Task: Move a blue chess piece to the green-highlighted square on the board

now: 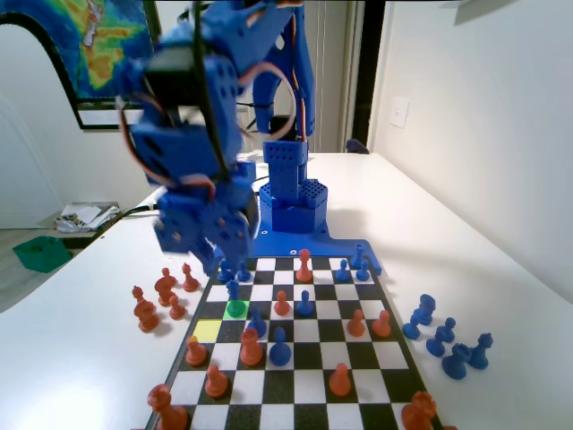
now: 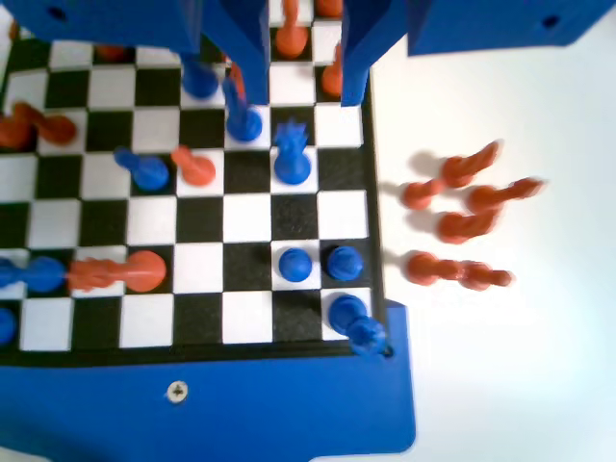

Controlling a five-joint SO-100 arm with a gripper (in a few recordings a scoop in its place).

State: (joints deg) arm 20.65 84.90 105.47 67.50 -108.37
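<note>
Pincer [image 2: 303, 82] tips in view, blue piece on green square [image 1: 236, 309]

Board [image 2: 223, 207] smooth, matt chequered; blue plastic rim [image 2: 289, 409]; table [image 1: 501, 260] white, smooth.

One green-highlighted square [image 1: 236, 308], one yellow square [image 1: 207, 331], one board [image 1: 309, 358].

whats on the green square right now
A small blue piece stands on the green square in the fixed view, covering its far part. The gripper hangs above and behind it; its jaws are part open; whether they touch the piece cannot be told.
</note>
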